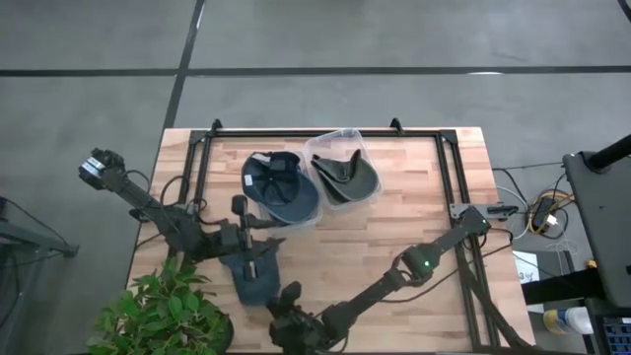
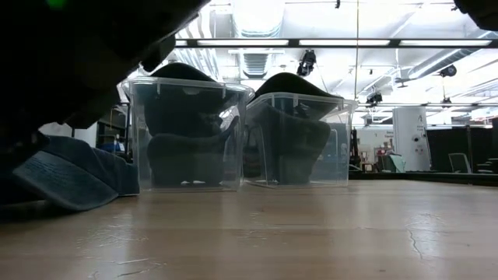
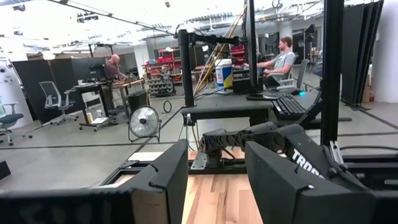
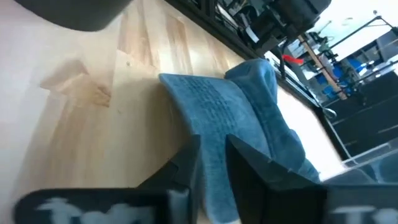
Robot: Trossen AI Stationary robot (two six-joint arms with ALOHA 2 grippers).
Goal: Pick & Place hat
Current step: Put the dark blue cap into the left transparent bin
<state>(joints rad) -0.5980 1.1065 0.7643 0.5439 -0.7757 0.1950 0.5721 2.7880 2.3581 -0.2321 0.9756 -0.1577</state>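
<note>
Nearest the right wrist camera, two dark fingers (image 4: 205, 177) stand narrow with a soft blue-grey fabric hat (image 4: 239, 134) just beyond them; the cloth is not yet pinched, and they appear to be closing on it. The hat runs away from the fingers toward the upper right of that frame, its long axis in line with the gripper.

In the overhead picture the same hat (image 1: 251, 276) lies flat on the pale wooden tabletop (image 1: 394, 227), lower left of centre. The right gripper (image 1: 288, 308) reaches it from the lower middle of the frame, meeting its lower right edge. The left gripper (image 1: 246, 242) sits just above the hat's upper edge; its fingers (image 3: 171, 177) stand apart with nothing between them. Both arms are close, but only the right one is reaching for the cloth, so lifting looks to be its job.

Counted: three hats. One is the loose hat on the tabletop. One dark navy cap (image 1: 281, 187) and one dark olive cap (image 1: 345, 177) rest in two clear plastic bins (image 1: 335, 143) side by side at the upper centre. Two arms. A green leafy potted plant (image 1: 163, 316) sits at the lower left corner
</note>
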